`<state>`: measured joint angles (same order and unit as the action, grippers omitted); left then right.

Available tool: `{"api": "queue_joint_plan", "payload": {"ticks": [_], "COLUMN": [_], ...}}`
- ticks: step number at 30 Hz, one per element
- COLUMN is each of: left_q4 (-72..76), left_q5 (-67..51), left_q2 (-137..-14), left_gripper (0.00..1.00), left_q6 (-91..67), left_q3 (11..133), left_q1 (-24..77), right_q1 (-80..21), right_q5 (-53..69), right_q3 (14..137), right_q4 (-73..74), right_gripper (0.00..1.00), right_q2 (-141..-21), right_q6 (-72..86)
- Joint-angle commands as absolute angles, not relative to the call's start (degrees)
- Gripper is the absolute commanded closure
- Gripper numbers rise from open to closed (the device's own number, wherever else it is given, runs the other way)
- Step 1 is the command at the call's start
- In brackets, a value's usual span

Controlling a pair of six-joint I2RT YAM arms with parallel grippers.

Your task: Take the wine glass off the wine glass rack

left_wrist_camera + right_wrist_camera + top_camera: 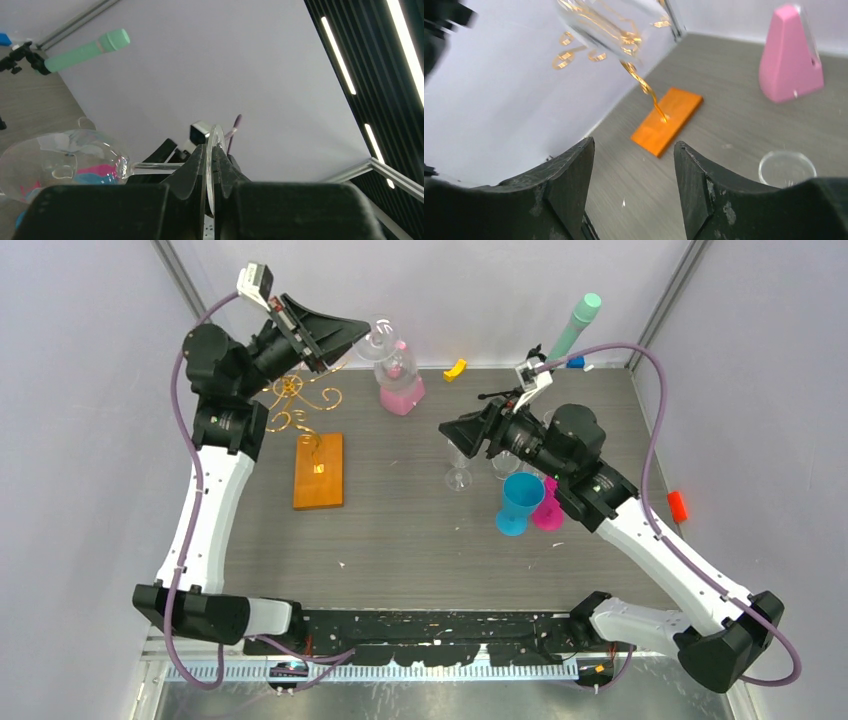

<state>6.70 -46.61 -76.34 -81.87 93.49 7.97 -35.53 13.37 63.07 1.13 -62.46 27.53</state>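
Note:
A clear wine glass (381, 340) hangs sideways in the air at the back left, off to the right of the wine glass rack's gold spiral arms (293, 403). My left gripper (348, 333) is shut on it. In the left wrist view the jaws (212, 150) pinch the glass's round foot (216, 141), with the stem and the bowl (60, 160) reaching left. The rack's orange wooden base (319, 471) lies on the table. My right gripper (452, 432) stands open and empty mid-table. In its wrist view (634, 150) it faces the rack (667, 120) and the held glass's bowl (609, 22).
A pink flask (400, 386) stands behind the held glass. Two more clear glasses (458, 476) stand under the right arm, next to a blue cup (520, 503) and a pink cup (548, 508). A mint-green tube on a tripod (575, 325) and a yellow piece (455, 368) sit at the back.

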Motion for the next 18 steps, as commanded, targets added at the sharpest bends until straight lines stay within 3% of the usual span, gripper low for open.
{"api": "queue_joint_plan", "payload": {"ticks": [1, 7, 18], "left_q4": [11.6, 17.1, 15.0], "left_q5": [-42.1, -41.2, -41.9], "left_q2": [-72.9, -71.2, -70.3], "left_gripper": [1.0, 1.0, 1.0], "left_q6": [-82.2, -86.6, -88.0], "left_q3": [88.7, 80.3, 77.8], "left_q1": [10.0, 14.6, 19.9], "right_q1": [-35.8, -35.8, -35.8], "right_q5": [15.7, 23.2, 30.8], "right_q3": [64.6, 65.3, 66.4], "right_q4": [-12.0, -20.2, -24.0], "right_gripper": [0.36, 0.39, 0.4], "right_q2": [-60.0, -62.1, -66.5], "right_q6": [24.9, 22.4, 15.1]}}
